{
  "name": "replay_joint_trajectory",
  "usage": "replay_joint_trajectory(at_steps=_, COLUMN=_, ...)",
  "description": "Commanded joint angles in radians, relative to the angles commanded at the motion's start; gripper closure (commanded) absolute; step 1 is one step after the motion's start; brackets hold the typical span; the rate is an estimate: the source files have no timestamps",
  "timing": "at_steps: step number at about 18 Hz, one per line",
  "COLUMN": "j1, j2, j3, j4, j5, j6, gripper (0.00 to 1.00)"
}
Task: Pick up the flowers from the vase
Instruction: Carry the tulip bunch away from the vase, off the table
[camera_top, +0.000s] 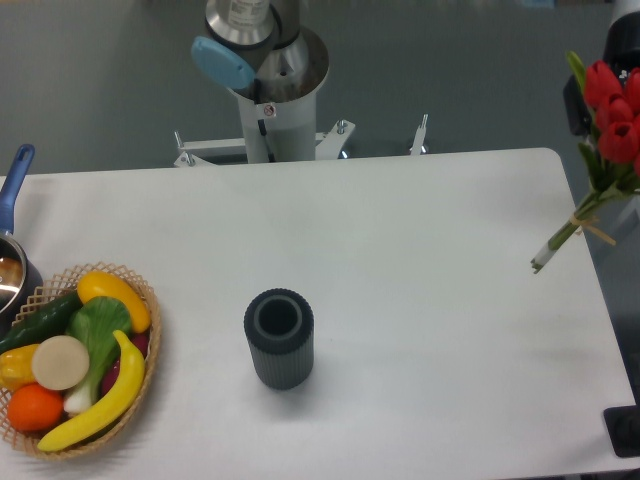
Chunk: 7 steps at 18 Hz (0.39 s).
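The dark grey ribbed vase (279, 338) stands upright on the white table (420, 260), a little left of the middle, and its round mouth is empty. The flowers (612, 112), red tulip buds with green leaves and tied stems, hang in the air at the right edge of the view, well away from the vase. The stem ends point down and to the left over the table's right edge. My gripper (582, 108) shows only as dark parts behind the buds at the frame's edge, and it holds the bunch there. Its fingers are mostly hidden by the flowers.
A woven wicker basket (150, 345) of toy fruit and vegetables sits at the front left. A pot with a blue handle (12, 185) is at the left edge. The arm's base (272, 95) stands behind the table's far edge. A dark object (625, 432) is at the front right corner.
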Motion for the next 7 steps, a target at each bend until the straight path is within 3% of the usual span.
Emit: replay_joint_trajectory(at_steps=7, j1=0.003, j2=-0.002, j3=-0.006, j4=0.0, j5=0.0, j6=0.003, gripper=0.54)
